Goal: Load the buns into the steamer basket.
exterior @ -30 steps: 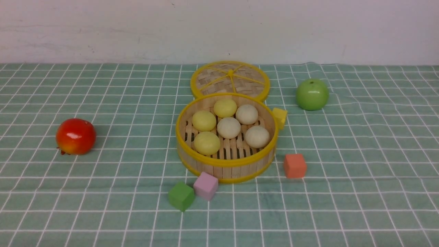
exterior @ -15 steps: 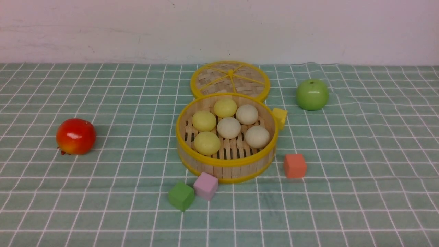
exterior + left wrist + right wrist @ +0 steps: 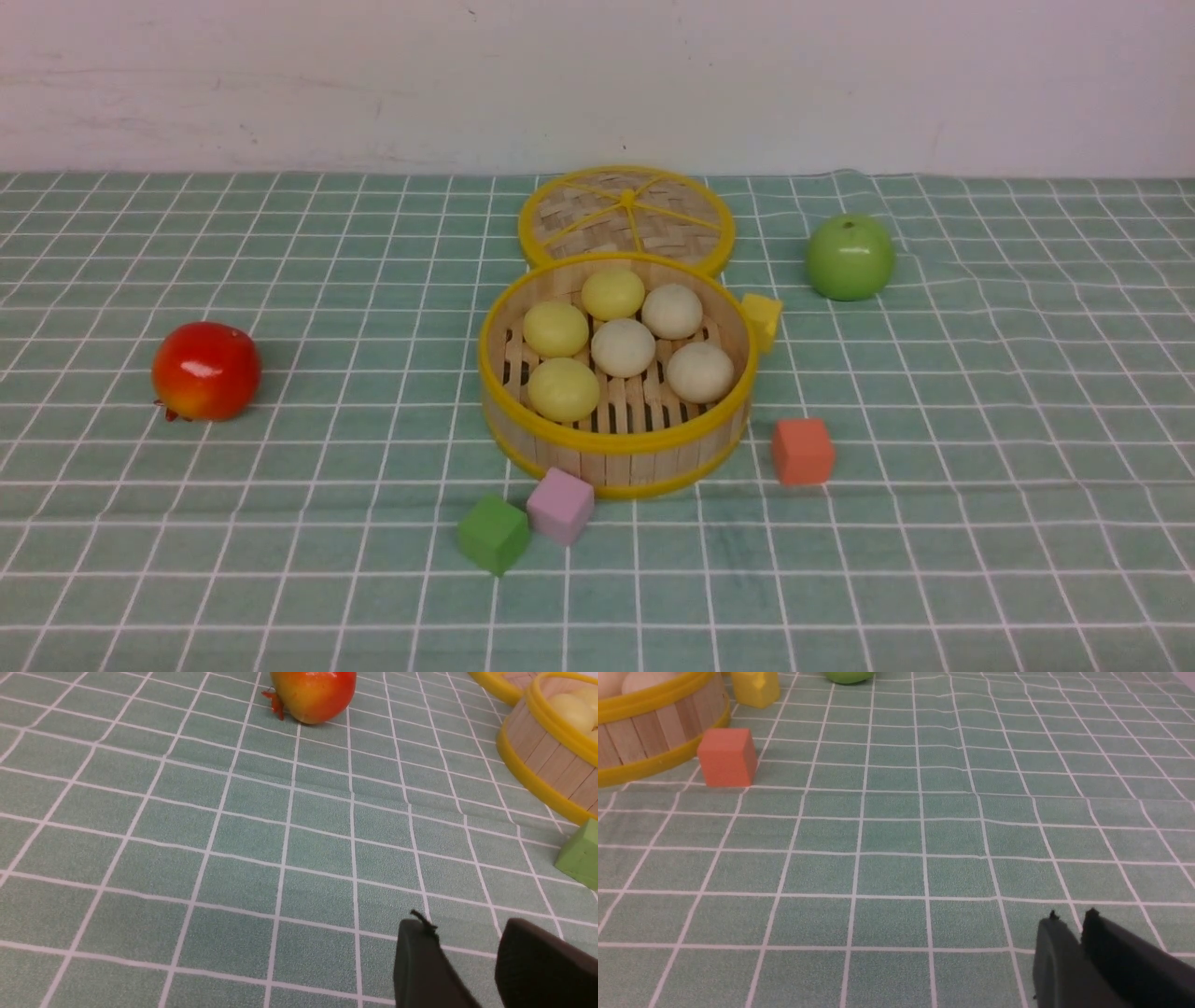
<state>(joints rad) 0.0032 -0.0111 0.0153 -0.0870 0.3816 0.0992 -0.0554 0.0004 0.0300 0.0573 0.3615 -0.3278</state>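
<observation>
The steamer basket (image 3: 492, 392) stands mid-table. All six buns lie inside it: three pale yellow buns (image 3: 555, 329) on its left side and three off-white buns (image 3: 671, 311) on its right. No arm shows in the front view. In the left wrist view my left gripper (image 3: 465, 926) is low over bare cloth, empty, with cloth showing between its fingers; the basket's wall (image 3: 546, 751) is well ahead. In the right wrist view my right gripper (image 3: 1071, 918) is empty, its fingers close together, far from the basket (image 3: 644, 728).
The woven lid (image 3: 625, 213) lies behind the basket. A red fruit (image 3: 206, 371) sits at the left and a green fruit (image 3: 850, 257) at the back right. Around the basket are a yellow cube (image 3: 762, 319), orange cube (image 3: 802, 451), pink cube (image 3: 560, 505) and green cube (image 3: 492, 534).
</observation>
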